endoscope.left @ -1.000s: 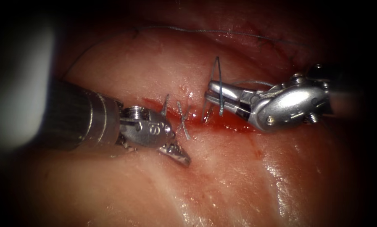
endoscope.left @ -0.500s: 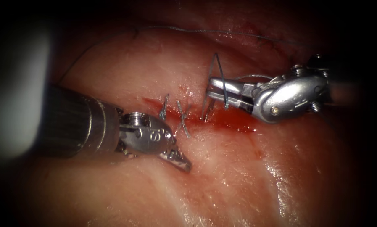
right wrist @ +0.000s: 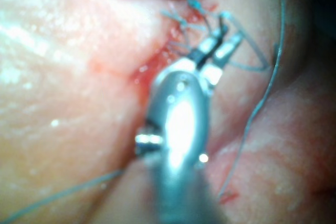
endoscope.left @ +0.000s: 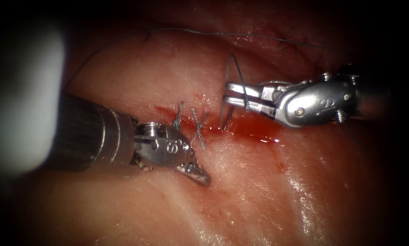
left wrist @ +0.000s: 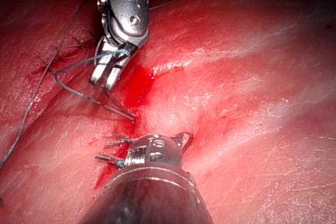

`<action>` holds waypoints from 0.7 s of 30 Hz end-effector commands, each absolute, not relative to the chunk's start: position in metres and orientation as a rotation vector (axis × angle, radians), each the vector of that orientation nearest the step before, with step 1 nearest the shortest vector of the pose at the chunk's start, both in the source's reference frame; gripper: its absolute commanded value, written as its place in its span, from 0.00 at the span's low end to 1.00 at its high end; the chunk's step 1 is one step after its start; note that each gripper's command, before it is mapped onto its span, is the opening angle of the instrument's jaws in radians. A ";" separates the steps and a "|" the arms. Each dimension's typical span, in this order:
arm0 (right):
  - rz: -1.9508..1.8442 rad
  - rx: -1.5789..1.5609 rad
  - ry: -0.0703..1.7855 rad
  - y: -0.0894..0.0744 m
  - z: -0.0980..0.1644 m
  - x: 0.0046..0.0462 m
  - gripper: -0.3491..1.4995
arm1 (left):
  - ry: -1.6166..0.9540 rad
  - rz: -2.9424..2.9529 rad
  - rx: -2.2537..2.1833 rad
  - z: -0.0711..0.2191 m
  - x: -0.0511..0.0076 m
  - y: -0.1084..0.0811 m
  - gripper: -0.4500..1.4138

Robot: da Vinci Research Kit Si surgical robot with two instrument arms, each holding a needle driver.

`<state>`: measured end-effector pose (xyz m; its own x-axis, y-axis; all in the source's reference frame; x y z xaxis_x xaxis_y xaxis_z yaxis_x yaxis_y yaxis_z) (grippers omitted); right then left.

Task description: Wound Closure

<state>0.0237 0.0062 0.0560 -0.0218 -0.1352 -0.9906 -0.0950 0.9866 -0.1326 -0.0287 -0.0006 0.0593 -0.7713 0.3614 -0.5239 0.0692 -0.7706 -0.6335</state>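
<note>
Two hands at the cut [endoscope.left: 240, 127], thread looped round one
Our right hand [endoscope.left: 226, 98] stands narrowly parted with thread [endoscope.left: 237, 75] wrapped around it; our left hand [endoscope.left: 196, 172] rests empty on the tissue [endoscope.left: 259, 191]. We judge the loop could slip off.

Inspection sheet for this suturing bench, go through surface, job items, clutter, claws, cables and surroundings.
Surface: tissue, wet and glistening, with the cut across its middle.
Job's things: thread rises from the cut in a loop that wraps round the right claw; another length lies across the far tissue. Stitches cross the cut's left part, their ends sticking up.
Clutter: red fluid pools in the cut under the right claw.
Claws: right claw open above the cut, gripping nothing, thread looped round it. Left claw low on the tissue by the stitches; what it holds, cannot tell.
Cables: nothing seen.
Surroundings: pale object at the endoscope view's left edge, unidentified.
</note>
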 end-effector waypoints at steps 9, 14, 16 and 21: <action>0.057 -0.126 1.593 0.007 0.056 0.0246 0.00 | -0.975 2.635 -0.977 0.061 -0.0296 -0.001 0.08; 0.059 -0.127 1.586 0.008 0.056 0.0246 0.00 | -0.958 2.636 -0.970 0.061 -0.0308 -0.002 0.08; 0.060 -0.127 1.586 0.008 0.056 0.0246 0.00 | -0.967 2.632 -0.973 0.062 -0.0311 -0.002 0.08; 0.070 -0.117 1.586 0.008 0.056 0.0246 0.00 | -0.967 2.633 -0.974 0.062 -0.0310 -0.002 0.09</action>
<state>0.0240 0.0080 0.0557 -0.0135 -0.0323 -0.9994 -0.1190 0.9924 -0.0305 -0.0306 -0.0011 0.0611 -0.7717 0.3635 -0.5220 0.0586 -0.7765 -0.6274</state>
